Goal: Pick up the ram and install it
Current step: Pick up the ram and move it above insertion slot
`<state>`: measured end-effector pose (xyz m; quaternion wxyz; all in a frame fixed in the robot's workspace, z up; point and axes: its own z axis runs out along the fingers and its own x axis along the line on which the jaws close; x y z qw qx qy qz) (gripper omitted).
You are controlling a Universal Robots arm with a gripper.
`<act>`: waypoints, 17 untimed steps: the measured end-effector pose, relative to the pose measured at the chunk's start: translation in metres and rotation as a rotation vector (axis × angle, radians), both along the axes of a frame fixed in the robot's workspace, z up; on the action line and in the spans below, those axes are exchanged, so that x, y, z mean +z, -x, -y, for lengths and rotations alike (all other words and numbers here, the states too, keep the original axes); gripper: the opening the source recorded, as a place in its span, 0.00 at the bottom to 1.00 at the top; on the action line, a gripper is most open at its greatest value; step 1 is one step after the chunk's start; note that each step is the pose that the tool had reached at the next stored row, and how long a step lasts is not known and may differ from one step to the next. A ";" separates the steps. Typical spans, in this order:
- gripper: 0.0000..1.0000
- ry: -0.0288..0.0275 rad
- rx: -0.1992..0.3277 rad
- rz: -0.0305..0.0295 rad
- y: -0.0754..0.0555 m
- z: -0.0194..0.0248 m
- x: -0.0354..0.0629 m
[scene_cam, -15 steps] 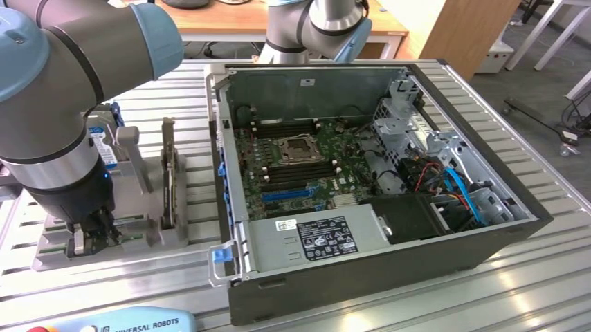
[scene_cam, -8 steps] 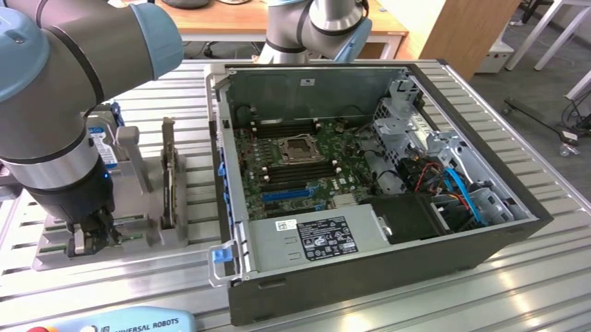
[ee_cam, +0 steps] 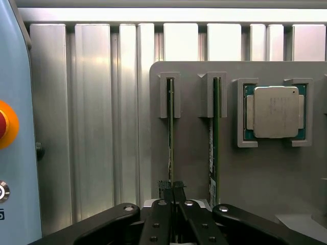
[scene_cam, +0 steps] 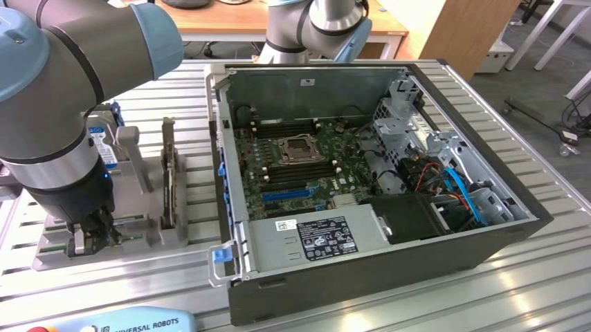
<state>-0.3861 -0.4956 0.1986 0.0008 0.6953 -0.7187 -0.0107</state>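
Stage: grasp | fingers (ee_cam: pixel 164 196) of gripper (ee_cam: pixel 172 193) clenched on edge of ram (ee_cam: pixel 171 143) | ram upright in holder (ee_cam: pixel 191 168) slot, 9 o'clock of computer case (scene_cam: pixel 369 283), exterior view | not lifted out; board slots (scene_cam: pixel 277 128) look unfilled, install pending

Bright, even light fell from overhead. Far beyond the fingers (ee_cam: pixel 167 196), a white glare band washed out the table slats (ee_cam: pixel 97 127); the ram (ee_cam: pixel 170 143) just ahead of them sat in soft shadow.
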 end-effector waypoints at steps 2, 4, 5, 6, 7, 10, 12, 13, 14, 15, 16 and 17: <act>0.12 -0.0001 0.000 0.0001 0.000 0.0000 0.0001; 0.12 0.0001 0.000 0.0000 0.000 0.0000 0.0013; 0.12 0.0000 0.000 -0.0001 0.000 0.0000 0.0021; 0.12 0.0000 0.000 0.0001 0.000 0.0000 0.0027; 0.12 0.0000 0.000 0.0000 0.000 0.0000 0.0035; 0.12 0.0000 0.000 0.0000 0.000 0.0000 0.0071; 0.12 0.0000 0.000 0.0000 0.000 0.0000 0.0106; 0.12 0.0001 0.000 -0.0001 0.000 0.0000 0.0125; 0.12 0.0000 0.000 0.0000 0.000 0.0000 0.0143; 0.12 0.0000 0.000 0.0000 0.000 0.0000 0.0161; 0.12 0.0000 0.000 0.0000 0.000 0.0000 0.0179; 0.12 -0.0001 0.000 0.0000 0.000 0.0000 0.0196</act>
